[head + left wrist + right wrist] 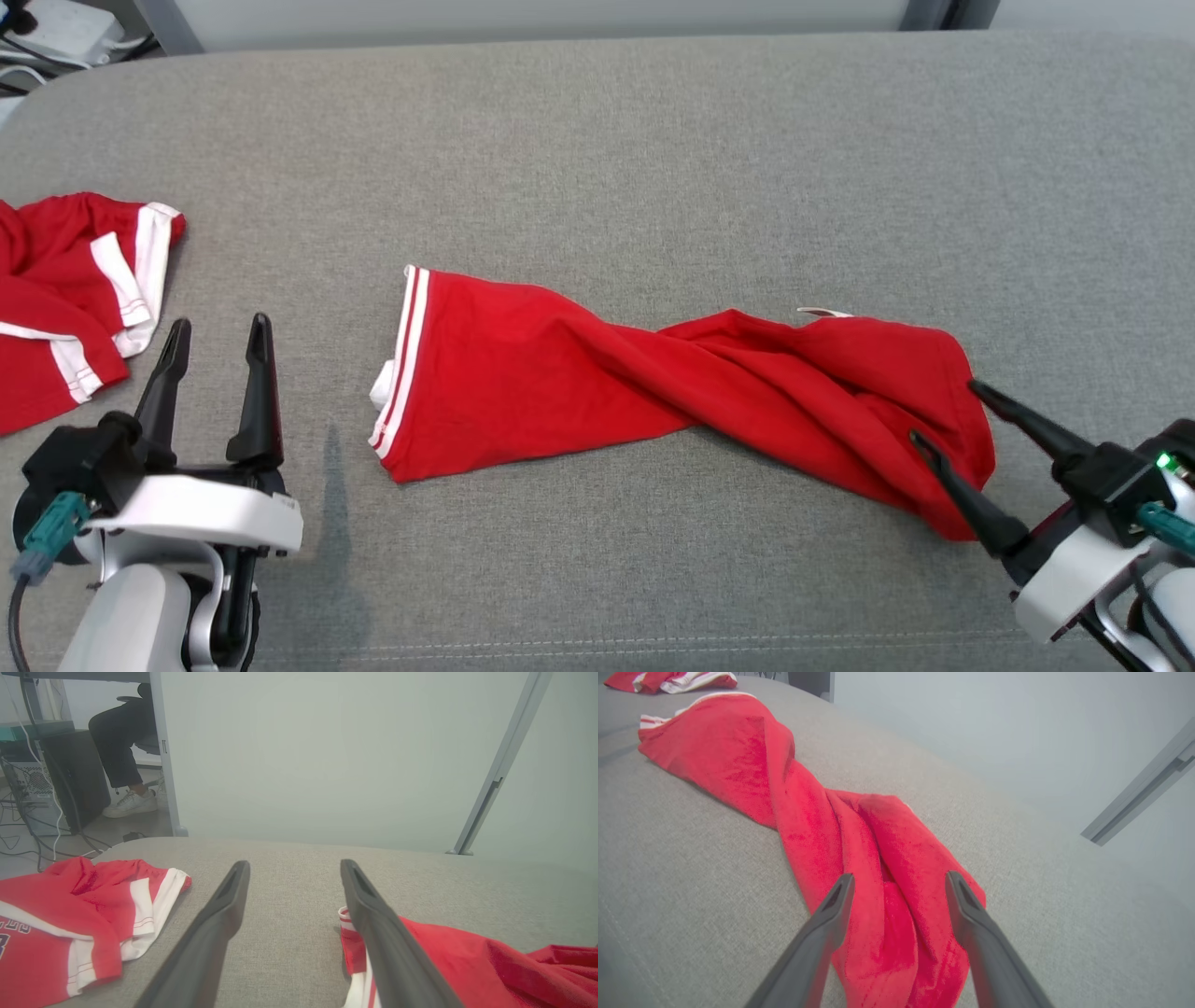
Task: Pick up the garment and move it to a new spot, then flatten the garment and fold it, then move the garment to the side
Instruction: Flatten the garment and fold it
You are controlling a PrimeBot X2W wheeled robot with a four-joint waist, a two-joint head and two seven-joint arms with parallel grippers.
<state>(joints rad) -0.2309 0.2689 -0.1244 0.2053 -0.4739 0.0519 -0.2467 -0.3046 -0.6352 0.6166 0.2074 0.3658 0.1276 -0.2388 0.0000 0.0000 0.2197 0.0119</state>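
The right gripper (943,411) is standing with its two dark fingers spread apart, and it is not pinching anything. In the head view the fingers are pointing to the upper left and are reaching over the right end of the red garment (523,373), one tip at the far edge of the cloth and one tip at the near side. In the right wrist view this same gripper (899,882) is showing the bunched red cloth (738,756) lying between and under the two fingers; whether the tips are touching the cloth I cannot tell. The left gripper (218,322) is also standing open, fingers pointing away from the robot, and it is hovering over bare grey cushion (653,140), apart from the garment's left end. In the left wrist view this gripper (294,865) is framing the grey fabric, with the striped hem of the garment (467,961) lying just behind its right finger. The garment is lying across the middle of the cushion, twisted once near its centre, its white-striped hem at the left end. A second red and white garment (56,280) is lying crumpled at the left edge of the cushion. Beyond it, in the left wrist view, a person's leg (117,732) is showing beside a computer tower (32,788).
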